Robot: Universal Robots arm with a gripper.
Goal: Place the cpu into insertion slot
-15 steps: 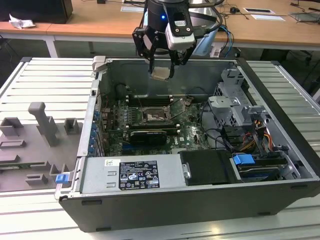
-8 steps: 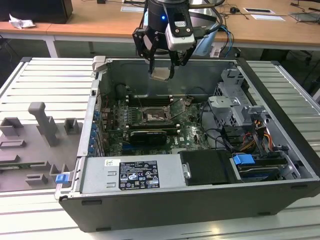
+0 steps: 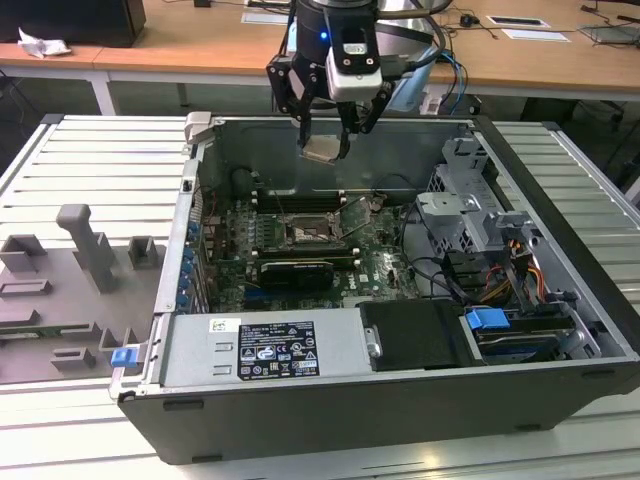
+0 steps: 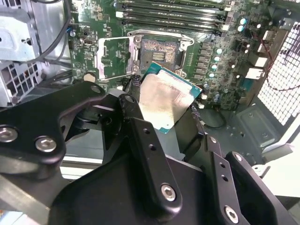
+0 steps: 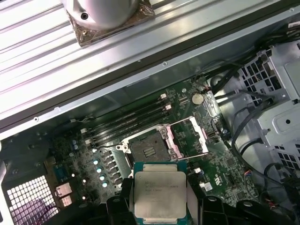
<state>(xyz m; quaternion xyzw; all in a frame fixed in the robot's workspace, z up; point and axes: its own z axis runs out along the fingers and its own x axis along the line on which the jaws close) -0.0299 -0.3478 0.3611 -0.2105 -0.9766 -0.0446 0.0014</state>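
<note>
My gripper [image 3: 324, 132] hangs over the open computer case, shut on the cpu [image 3: 323, 148], a flat square chip with a silver-grey top. In both wrist views the cpu [image 4: 161, 101] [image 5: 159, 193] sits between the black fingers [image 4: 136, 124], held by two opposite edges. The insertion slot [image 3: 305, 232] lies on the green board well below the chip and apart from it. The slot [image 5: 149, 151] [image 4: 159, 50] is uncovered, with its metal frame [image 5: 190, 136] swung up to one side.
Long memory slots [image 3: 300, 200] run beside the socket, and a black graphics card [image 3: 292, 272] lies in front of it. A power supply [image 3: 265, 350] fills the case's near side; a drive cage [image 3: 470, 205] and cables stand at the exterior view's right. Grey fixtures [image 3: 75, 270] sit outside the case.
</note>
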